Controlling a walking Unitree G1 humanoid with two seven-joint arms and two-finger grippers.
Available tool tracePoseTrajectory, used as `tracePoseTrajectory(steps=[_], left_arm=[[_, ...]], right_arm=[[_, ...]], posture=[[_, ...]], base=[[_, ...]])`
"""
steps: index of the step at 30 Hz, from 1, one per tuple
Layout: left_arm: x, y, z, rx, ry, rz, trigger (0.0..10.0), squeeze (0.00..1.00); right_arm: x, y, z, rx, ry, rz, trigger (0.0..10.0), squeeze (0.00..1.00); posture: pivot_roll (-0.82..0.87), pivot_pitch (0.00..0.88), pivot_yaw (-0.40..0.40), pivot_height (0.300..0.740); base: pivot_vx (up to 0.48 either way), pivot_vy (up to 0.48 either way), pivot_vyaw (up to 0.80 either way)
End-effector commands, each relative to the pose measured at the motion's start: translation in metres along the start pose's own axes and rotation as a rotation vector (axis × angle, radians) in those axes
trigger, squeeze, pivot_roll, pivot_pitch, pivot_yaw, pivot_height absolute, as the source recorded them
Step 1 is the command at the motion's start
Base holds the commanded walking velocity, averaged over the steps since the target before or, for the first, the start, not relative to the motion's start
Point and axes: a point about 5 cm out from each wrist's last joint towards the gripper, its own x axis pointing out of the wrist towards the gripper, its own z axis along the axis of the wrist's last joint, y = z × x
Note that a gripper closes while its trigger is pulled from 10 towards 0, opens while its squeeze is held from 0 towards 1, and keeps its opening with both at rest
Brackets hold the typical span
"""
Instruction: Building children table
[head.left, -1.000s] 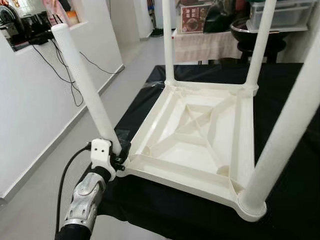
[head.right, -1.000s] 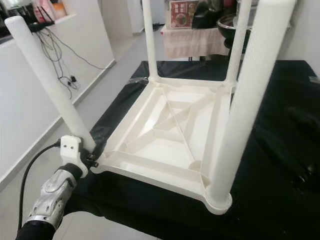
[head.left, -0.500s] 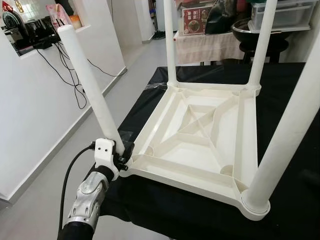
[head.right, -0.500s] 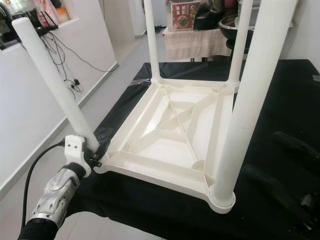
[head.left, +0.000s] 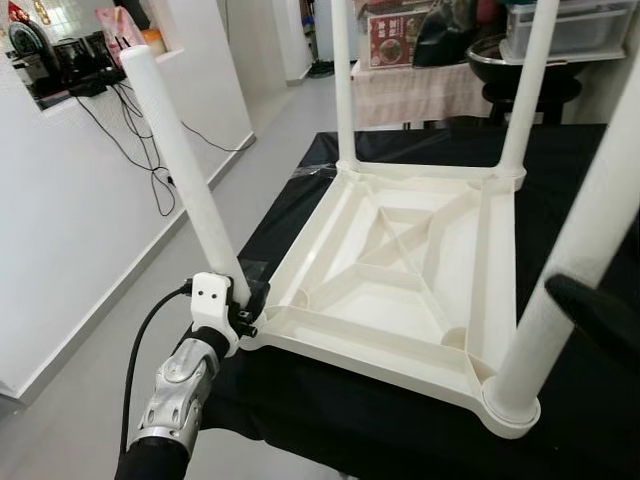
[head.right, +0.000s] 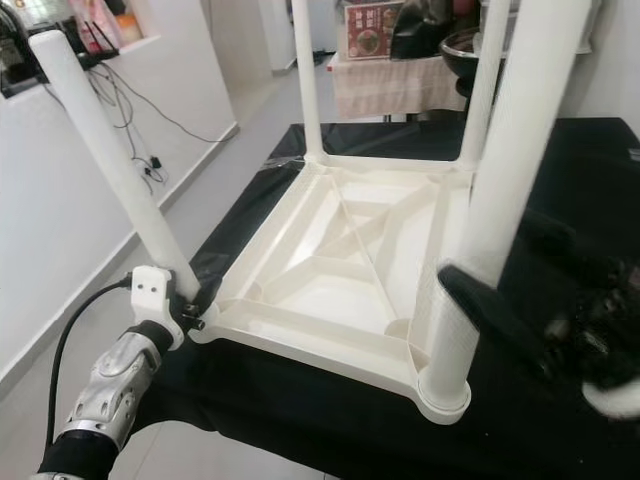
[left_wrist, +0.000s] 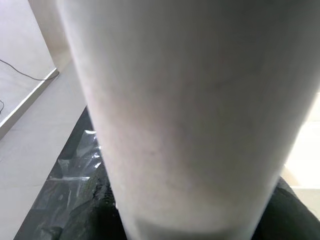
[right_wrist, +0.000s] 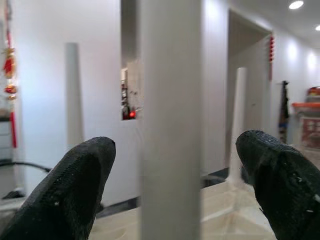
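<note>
A white plastic child's table (head.left: 400, 280) lies upside down on a black cloth (head.left: 330, 420). Three legs stand upright in its corners. The fourth leg (head.left: 185, 180) leans outward at the near-left corner, and my left gripper (head.left: 240, 310) is shut on its base; that leg (left_wrist: 190, 115) looms close in the left wrist view. My right gripper (head.right: 525, 280) comes in from the right, open. Its fingers (right_wrist: 75, 185) straddle the near-right leg (right_wrist: 172, 100) without touching it.
The black-covered surface ends at the left, where it drops to a light floor (head.left: 90, 350) beside a white wall with hanging cables (head.left: 140, 150). At the back stand a draped side table (head.left: 410, 90) with boxes and a dark round stool (head.left: 520, 80).
My right gripper has come into view from the right and now has its open fingers around the near-right leg. The left gripper still holds the tilted leg in the same place.
</note>
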Motion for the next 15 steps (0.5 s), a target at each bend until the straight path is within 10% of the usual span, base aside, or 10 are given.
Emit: tracePoseTrajectory(steps=[1,15], left_arm=[[0.007,-0.001,0.013,0.051,-0.048,-0.009,10.0,0.0],[0.009,-0.001,0.014,0.062,-0.058,0.012,10.0,0.0]], right_arm=[[0.004,-0.005,-0.002,-0.01,0.008,-0.047,10.0,0.0],[0.012,-0.017,0.007,-0.042,0.001,-0.149,10.0,0.0]], posture=[[-0.26,0.057,0.143,0.74],[-0.26,0.053,0.138,0.74]], base=[[0.0,0.0,0.0],[0.0,0.0,0.0]])
